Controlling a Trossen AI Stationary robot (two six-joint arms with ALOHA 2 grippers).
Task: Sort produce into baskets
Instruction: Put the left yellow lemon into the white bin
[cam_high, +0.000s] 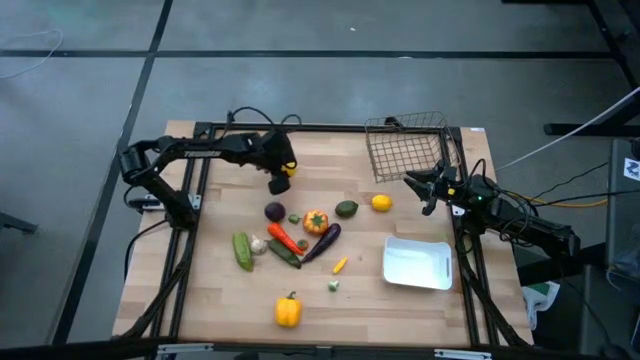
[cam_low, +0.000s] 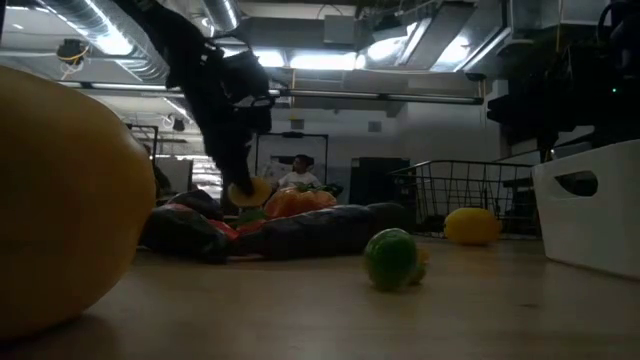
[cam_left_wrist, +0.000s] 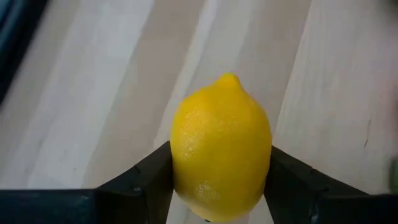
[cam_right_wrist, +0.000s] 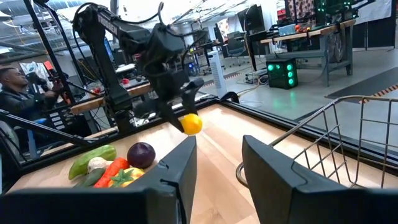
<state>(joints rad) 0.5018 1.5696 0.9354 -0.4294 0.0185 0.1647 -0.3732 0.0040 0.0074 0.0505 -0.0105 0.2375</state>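
Note:
My left gripper (cam_high: 280, 180) hangs over the far left part of the table, shut on a yellow lemon (cam_left_wrist: 221, 149), which also shows in the right wrist view (cam_right_wrist: 191, 123). A second lemon (cam_high: 381, 203) lies near my right gripper (cam_high: 425, 193), which is open and empty beside the wire-mesh basket (cam_high: 408, 145). The white tray (cam_high: 417, 263) lies at the right. A pile lies mid-table: cucumber (cam_high: 243, 250), carrot (cam_high: 282, 238), garlic (cam_high: 259, 245), eggplant (cam_high: 322, 242). A yellow pepper (cam_high: 288, 310) stands near the front edge. My left gripper pinches the lemon by its two opposite sides (cam_left_wrist: 177, 168) at its widest part, between the two fingers (cam_left_wrist: 146, 177). The fingers come from above, slanting down. The lemon's pointed tip (cam_left_wrist: 230, 78) sticks out beyond the fingertips, and the lemon is clear of the table.
A round purple piece (cam_high: 275, 211), an orange-red one (cam_high: 316, 222) and a dark green one (cam_high: 346, 208) lie by the pile; two small pieces (cam_high: 338, 275) lie in front of it. A person (cam_right_wrist: 15, 93) sits beyond the table. Bare wood lies between the pile and the basket.

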